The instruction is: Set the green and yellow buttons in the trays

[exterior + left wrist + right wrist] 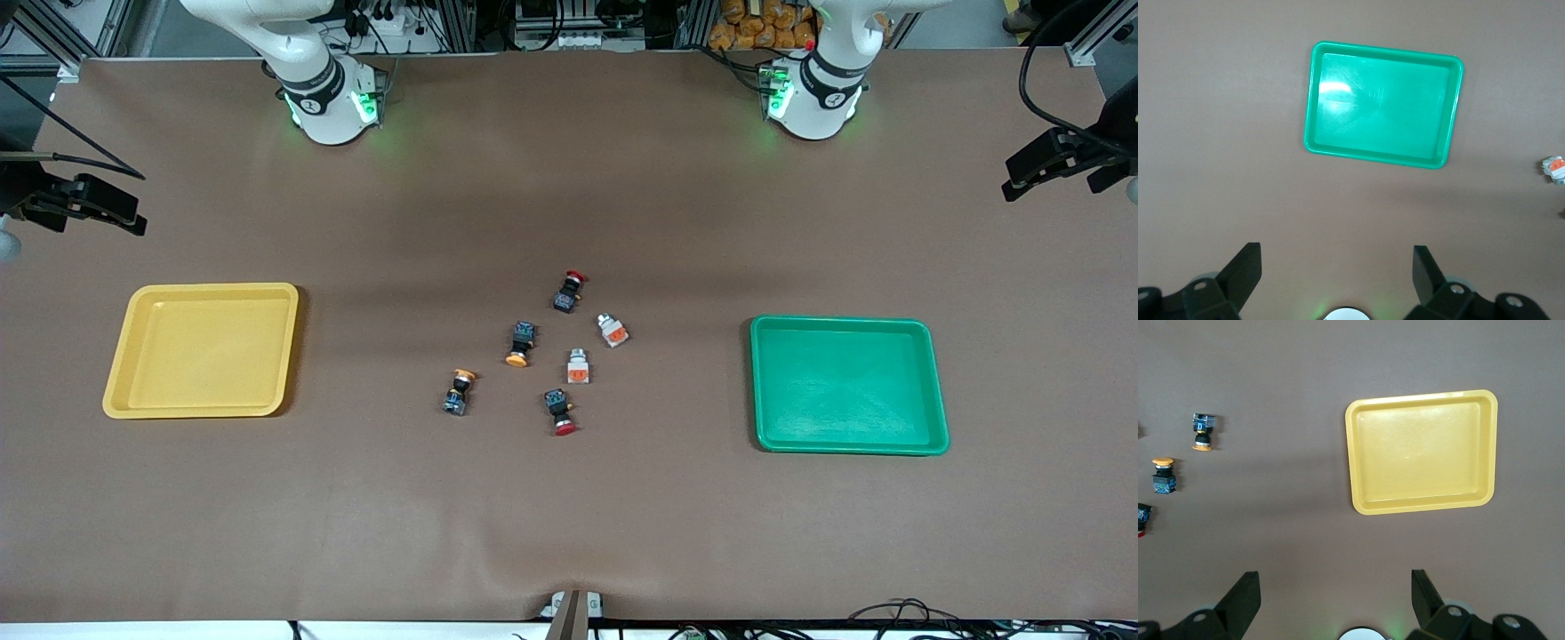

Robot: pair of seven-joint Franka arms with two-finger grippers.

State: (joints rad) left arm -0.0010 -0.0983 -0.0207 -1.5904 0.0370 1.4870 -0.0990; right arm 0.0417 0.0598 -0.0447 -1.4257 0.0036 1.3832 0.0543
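Two black-bodied buttons with orange-yellow caps (520, 344) (459, 392) and two white-and-silver buttons with orange blocks (613, 331) (578, 366) lie loose at the table's middle. The yellow tray (203, 350) sits toward the right arm's end and the green tray (847, 386) toward the left arm's end; neither holds anything. My left gripper (1337, 250) is open and holds nothing, high over bare table, with the green tray (1382, 105) and one white-and-orange button (1555, 169) in its view. My right gripper (1334, 575) is open and holds nothing, high over bare table, with the yellow tray (1422, 451) and both yellow-capped buttons (1203, 431) (1164, 475) in its view. Both grippers show in the front view.
Two black switches with red caps (568, 292) (560, 412) lie among the buttons, one farther from the front camera and one nearer. My grippers hang over the table's two ends. Brown table lies open between the buttons and each tray.
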